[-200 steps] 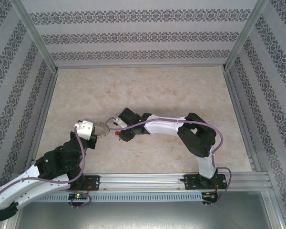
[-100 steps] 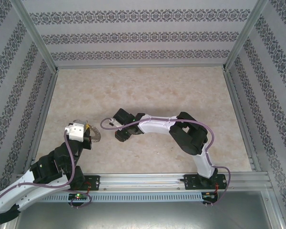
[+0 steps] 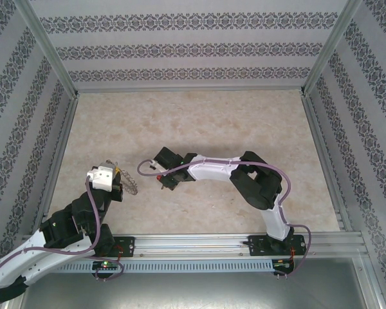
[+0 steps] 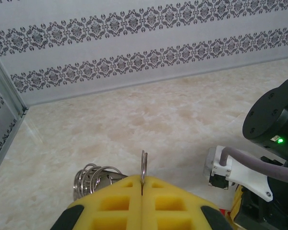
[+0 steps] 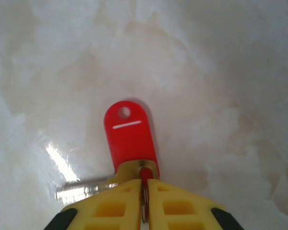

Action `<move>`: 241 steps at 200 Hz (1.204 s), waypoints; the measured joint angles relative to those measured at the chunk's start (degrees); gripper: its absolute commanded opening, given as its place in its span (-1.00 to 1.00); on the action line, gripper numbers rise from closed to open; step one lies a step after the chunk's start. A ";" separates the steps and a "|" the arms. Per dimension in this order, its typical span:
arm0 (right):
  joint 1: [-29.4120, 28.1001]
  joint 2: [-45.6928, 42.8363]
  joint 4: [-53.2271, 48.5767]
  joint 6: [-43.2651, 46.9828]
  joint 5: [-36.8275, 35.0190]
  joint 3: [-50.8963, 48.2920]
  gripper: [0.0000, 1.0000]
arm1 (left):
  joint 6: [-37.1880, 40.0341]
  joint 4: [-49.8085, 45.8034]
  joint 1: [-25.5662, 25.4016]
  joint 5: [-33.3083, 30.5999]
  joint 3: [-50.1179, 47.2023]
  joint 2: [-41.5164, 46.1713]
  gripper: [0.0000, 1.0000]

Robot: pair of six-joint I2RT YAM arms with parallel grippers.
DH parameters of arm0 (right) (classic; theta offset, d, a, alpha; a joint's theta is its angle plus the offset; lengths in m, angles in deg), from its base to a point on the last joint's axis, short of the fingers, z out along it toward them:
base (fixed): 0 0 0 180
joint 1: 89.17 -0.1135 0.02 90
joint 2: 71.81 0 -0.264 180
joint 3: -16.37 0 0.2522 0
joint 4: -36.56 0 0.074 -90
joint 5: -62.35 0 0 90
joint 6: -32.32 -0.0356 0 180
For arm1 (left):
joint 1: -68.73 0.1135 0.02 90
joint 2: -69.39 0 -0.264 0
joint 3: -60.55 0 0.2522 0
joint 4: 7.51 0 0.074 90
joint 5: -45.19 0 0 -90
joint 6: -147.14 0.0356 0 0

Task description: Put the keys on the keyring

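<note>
Beige marbled surface [image 3: 199, 122], patterned walls. Left jaws pinching keyring [image 4: 143, 166] upright, near-left. Right jaws pressed on 1 key [image 5: 129, 136] below red head, centre, apart from keyring. Step: key gripped. Next likely: lift, align, thread onto keyring.

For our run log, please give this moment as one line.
left tool: shut on keyring, ring upright | right tool: shut on key, red head forward | status: key not yet on keyring
</note>
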 measured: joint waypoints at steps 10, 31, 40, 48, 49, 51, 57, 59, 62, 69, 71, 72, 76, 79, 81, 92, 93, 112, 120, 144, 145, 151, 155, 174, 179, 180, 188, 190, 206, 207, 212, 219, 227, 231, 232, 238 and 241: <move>0.02 -0.59 0.24 0.42 0.02 -0.74 -1.00 | 0.20 0.11 0.00 0.02 0.00 -0.39 -1.00; 0.04 -1.90 1.01 0.37 0.04 -2.73 -1.00 | 0.55 0.26 0.00 0.28 0.04 -1.27 -1.00; 0.07 -2.82 1.42 0.37 0.09 -4.07 -1.00 | 0.63 0.28 0.00 0.48 0.04 -1.66 -1.00; 0.11 -3.67 1.77 0.35 0.22 -5.31 -1.00 | 0.76 0.28 0.00 0.70 0.04 -2.05 -1.00; 0.13 -3.80 1.86 0.37 0.22 -5.53 -1.00 | 0.79 0.28 0.00 0.74 0.04 -2.10 -1.00; 0.15 -3.91 1.92 0.37 0.26 -5.70 -1.00 | 0.79 0.28 0.00 0.85 0.04 -2.23 -1.00; 0.39 -4.85 2.08 0.37 0.46 -6.86 -1.00 | 0.83 0.31 0.00 1.07 0.04 -2.49 -1.00; 0.46 -5.03 2.25 0.37 0.55 -7.17 -1.00 | 0.83 0.28 0.00 1.11 0.04 -2.56 -1.00; 0.55 -5.75 2.47 0.37 0.70 -8.04 -1.00 | 0.90 0.31 0.00 1.22 0.04 -2.73 -1.00; 0.79 -6.78 2.56 0.39 1.09 -9.33 -1.00 | 1.01 0.37 0.00 1.44 0.04 -3.06 -1.00; 0.90 -7.23 2.75 0.42 1.16 -9.90 -1.00 | 1.03 0.37 0.00 1.53 0.04 -3.15 -1.00; 0.94 -7.37 2.82 0.42 1.25 -10.08 -1.00 | 1.05 0.37 0.00 1.53 0.07 -3.19 -1.00; 1.18 -8.28 3.30 0.57 1.57 -11.19 -1.00 | 1.20 0.44 0.00 1.70 0.07 -3.43 -1.00; 1.25 -8.83 3.50 0.63 1.75 -11.80 -1.00 | 1.25 0.50 0.00 1.90 0.09 -3.67 -1.00; 1.40 -9.38 3.50 0.66 1.86 -12.35 -1.00 | 1.33 0.50 0.00 1.97 0.09 -3.80 -1.00; 1.99 -12.37 4.50 1.40 2.78 -15.39 -1.00 | 1.90 0.68 0.00 2.84 0.28 -4.85 -1.00; 2.01 -12.63 4.52 1.44 2.84 -15.56 -1.00 | 1.97 0.72 0.00 2.97 0.35 -5.07 -1.00; 2.89 -19.08 5.38 3.26 4.87 -20.26 -1.00 | 3.19 1.57 0.00 5.20 0.87 -7.61 -1.00; 3.34 -21.73 5.31 4.24 5.90 -21.55 -1.00 | 3.67 2.19 0.00 6.40 0.96 -8.70 -1.00; 5.25 -27.76 5.55 5.18 8.35 -24.17 -1.00 | 5.20 4.31 0.00 10.25 0.98 -11.43 -1.00; 5.38 -28.02 5.57 5.16 8.50 -24.35 -1.00 | 5.25 4.37 0.00 10.38 0.98 -11.52 -1.00; 6.03 -29.24 5.66 5.11 8.87 -25.27 -1.00 | 5.57 4.70 0.00 11.34 1.11 -12.28 -1.00; 6.36 -29.86 5.70 5.09 9.09 -25.79 -1.00 | 5.77 4.90 0.00 11.91 1.22 -12.76 -1.00; 7.58 -31.63 5.99 3.91 9.05 -28.61 -1.00 | 6.34 6.60 0.00 14.47 1.62 -15.34 -1.00; 7.58 -31.67 6.01 3.54 8.96 -29.27 -1.00 | 6.49 7.02 0.00 15.04 1.66 -15.89 -1.00; 7.58 -31.67 6.03 3.34 8.94 -29.40 -1.00 | 6.54 7.08 0.00 15.15 1.66 -15.98 -1.00; 7.54 -31.61 6.62 2.49 8.90 -30.67 -1.00 | 6.86 7.87 0.00 16.28 1.66 -16.81 -1.00; 7.54 -31.61 6.67 2.47 8.90 -30.80 -1.00 | 6.86 7.98 0.00 16.46 1.66 -16.94 -1.00; 7.52 -30.58 7.48 0.94 8.85 -32.17 -1.00 | 7.17 9.33 0.00 17.99 1.66 -18.03 -1.00; 7.52 -30.40 7.48 0.79 8.87 -32.22 -1.00 | 7.23 9.51 0.00 18.16 1.68 -18.18 -1.00; 7.52 -29.99 7.63 0.59 8.81 -32.24 -1.00 | 7.28 9.75 0.00 18.56 1.68 -18.47 -1.00; 7.54 -28.94 8.28 -0.09 8.68 -32.24 -1.00 | 7.34 9.92 0.00 19.15 1.77 -18.88 -1.00; 7.54 -27.98 8.85 -0.46 8.55 -32.24 -1.00 | 7.41 10.16 0.00 19.65 1.90 -19.30 -1.00; 7.52 -27.43 9.07 -0.59 8.44 -32.24 -1.00 | 7.48 10.21 0.00 19.89 2.01 -19.47 -1.00; 7.54 -27.23 9.20 -0.68 8.39 -32.24 -1.00 | 7.48 10.27 0.00 20.02 2.08 -19.61 -1.00; 7.54 -26.60 9.42 -0.79 8.35 -32.22 -1.00 | 7.50 10.49 0.00 20.31 2.10 -19.87 -1.00; 7.54 -26.23 9.55 -0.94 8.20 -32.22 -1.00 | 7.50 10.58 0.00 20.50 2.10 -19.93 -1.00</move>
